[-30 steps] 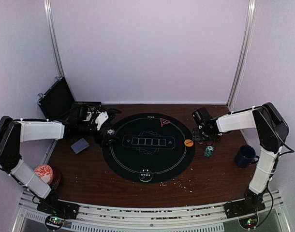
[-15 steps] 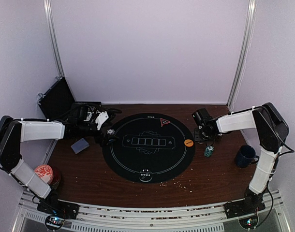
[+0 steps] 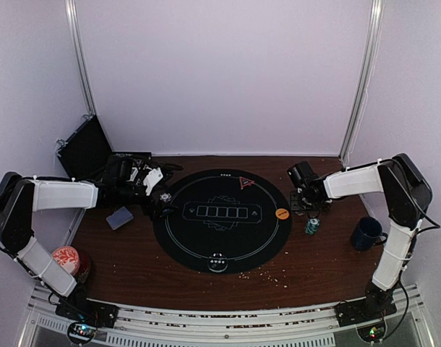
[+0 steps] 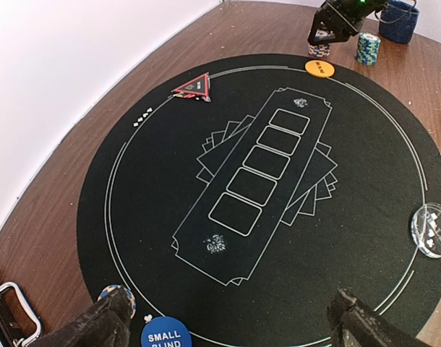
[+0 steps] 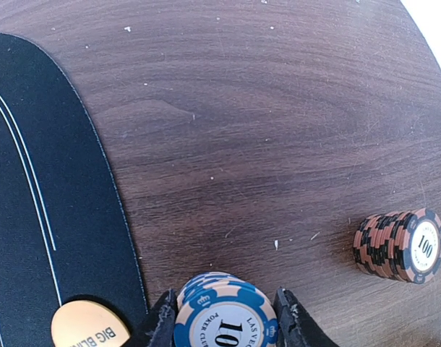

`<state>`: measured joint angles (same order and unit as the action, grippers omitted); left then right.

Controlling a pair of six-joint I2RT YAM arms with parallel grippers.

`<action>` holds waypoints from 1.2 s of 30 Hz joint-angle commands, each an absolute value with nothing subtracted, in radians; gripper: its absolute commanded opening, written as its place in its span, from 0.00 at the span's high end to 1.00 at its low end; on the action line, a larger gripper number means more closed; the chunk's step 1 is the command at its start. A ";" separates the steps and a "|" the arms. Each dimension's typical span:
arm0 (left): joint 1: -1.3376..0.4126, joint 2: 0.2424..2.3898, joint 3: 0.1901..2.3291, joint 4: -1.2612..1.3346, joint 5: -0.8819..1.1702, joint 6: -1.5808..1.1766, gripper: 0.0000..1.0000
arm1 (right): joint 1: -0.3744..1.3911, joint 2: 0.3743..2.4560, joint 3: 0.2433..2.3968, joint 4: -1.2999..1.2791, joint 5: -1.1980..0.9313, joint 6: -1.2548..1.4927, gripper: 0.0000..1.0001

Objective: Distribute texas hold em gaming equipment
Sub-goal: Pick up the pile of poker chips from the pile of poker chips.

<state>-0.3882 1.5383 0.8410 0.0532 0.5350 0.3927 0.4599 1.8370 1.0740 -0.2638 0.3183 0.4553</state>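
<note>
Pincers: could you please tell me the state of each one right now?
Left pincer: open, holding nothing.
Right pincer: closed on the blue chip stack.

Your right gripper (image 5: 225,322) is the only thing that moves. Its jaws have narrowed over the last second, and its fingers (image 5: 164,318) now sit against both sides of the stack of blue-and-white poker chips (image 5: 224,307), which stands on the wooden table (image 5: 264,144) just off the mat's edge. In the top view the gripper head shifts slightly; the change there is too small to describe further.
</note>
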 commanded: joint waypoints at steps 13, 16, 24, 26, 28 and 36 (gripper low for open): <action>-0.386 1.554 0.839 0.095 0.531 0.382 0.02 | 0.463 1.720 1.043 -0.213 0.358 0.442 0.66; -0.385 1.557 0.839 0.096 0.532 0.382 0.02 | 0.480 1.703 1.047 -0.222 0.376 0.430 0.66; -0.385 1.564 0.840 0.095 0.526 0.383 0.02 | 0.594 1.654 1.075 -0.273 0.431 0.407 0.66; -0.386 1.564 0.842 0.096 0.523 0.385 0.02 | 0.628 1.647 1.088 -0.294 0.440 0.407 0.65; -0.385 1.562 0.841 0.097 0.523 0.386 0.02 | 0.659 1.637 1.095 -0.309 0.441 0.412 0.65; -0.386 1.567 0.838 0.104 0.528 0.391 0.02 | 0.785 1.602 1.027 -0.319 0.425 0.441 0.65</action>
